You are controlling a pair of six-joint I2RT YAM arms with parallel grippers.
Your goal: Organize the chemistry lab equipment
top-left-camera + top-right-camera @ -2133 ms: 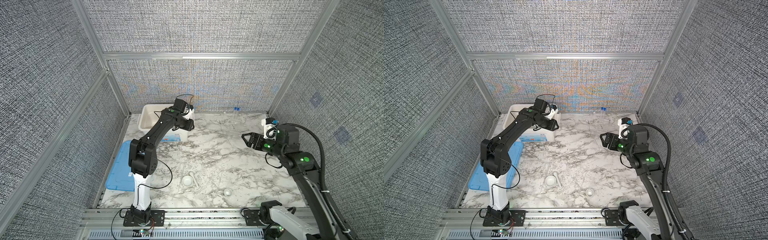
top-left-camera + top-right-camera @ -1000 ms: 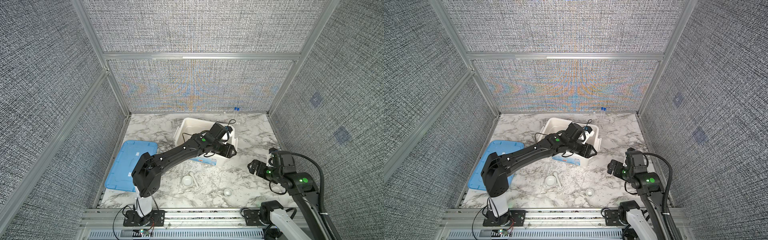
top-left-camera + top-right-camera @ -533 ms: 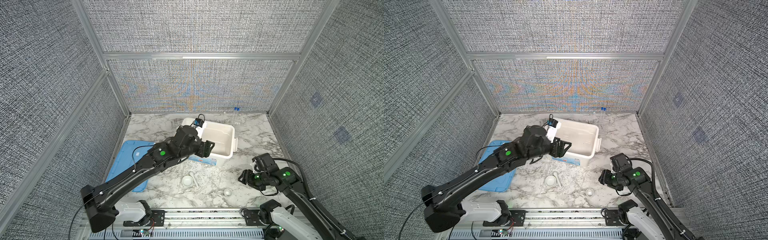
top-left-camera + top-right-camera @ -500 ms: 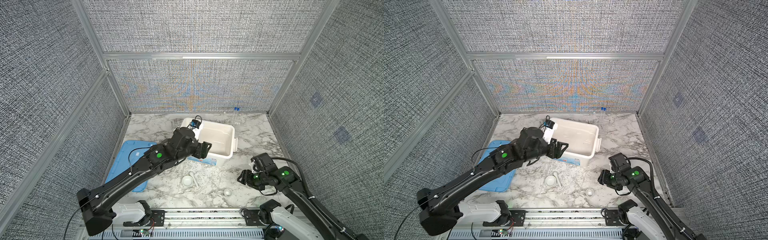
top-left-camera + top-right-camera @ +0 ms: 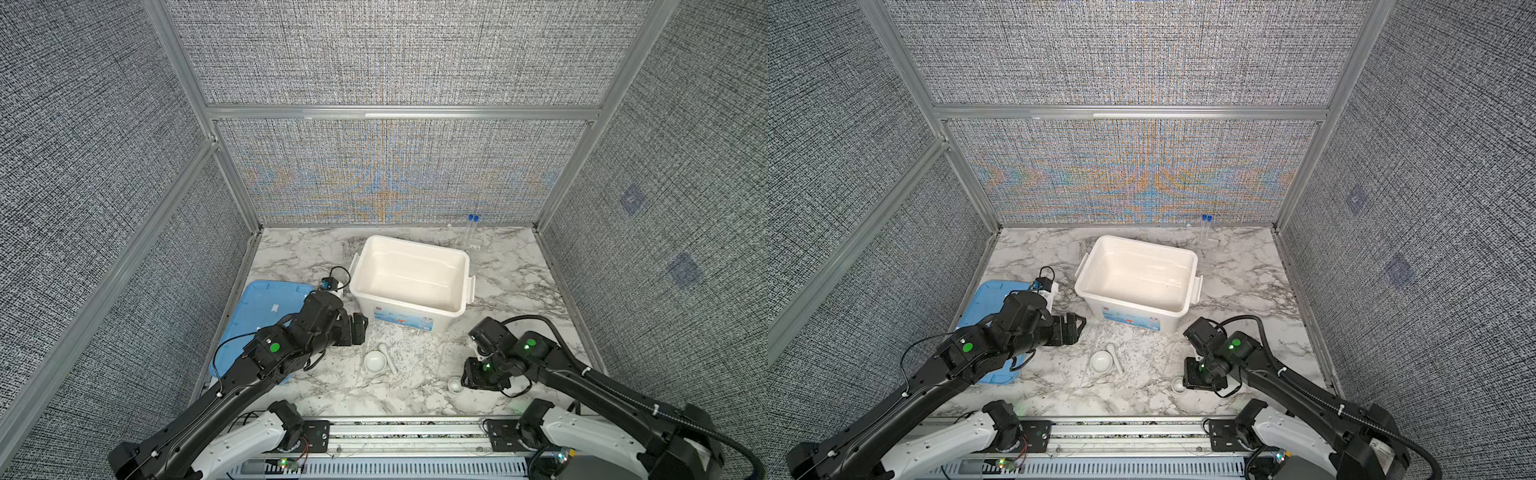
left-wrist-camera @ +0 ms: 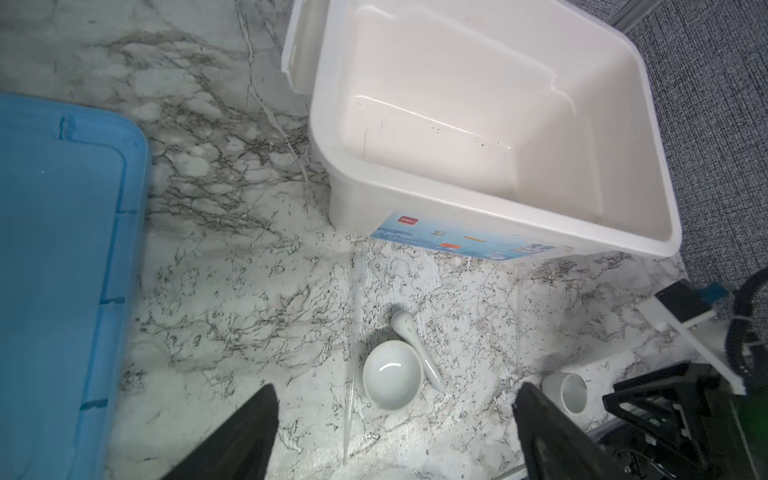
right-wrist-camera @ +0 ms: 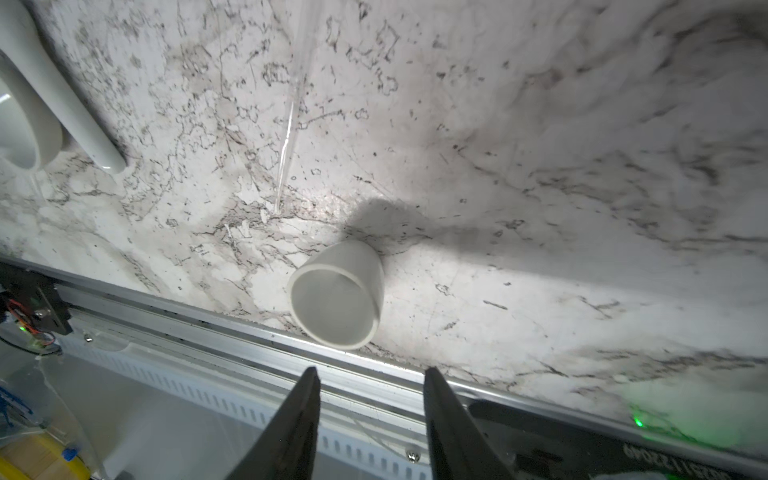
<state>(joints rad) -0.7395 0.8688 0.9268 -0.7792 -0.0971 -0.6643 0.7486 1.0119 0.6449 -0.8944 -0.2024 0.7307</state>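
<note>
White glazed cup (image 7: 336, 291) looks light, slick, brittle, best pinched across its rim; left gripper (image 6: 397, 386) spread, right gripper (image 7: 370, 370) half open and closing, both empty.

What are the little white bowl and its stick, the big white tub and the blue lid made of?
Mortar bowl and pestle: probably glazed porcelain; smooth, glossy white with sharp light glints.
White tub: likely moulded plastic; thin walls, soft sheen, printed label.
Blue lid: likely plastic too; semi-matte, moulded ridges.
</note>
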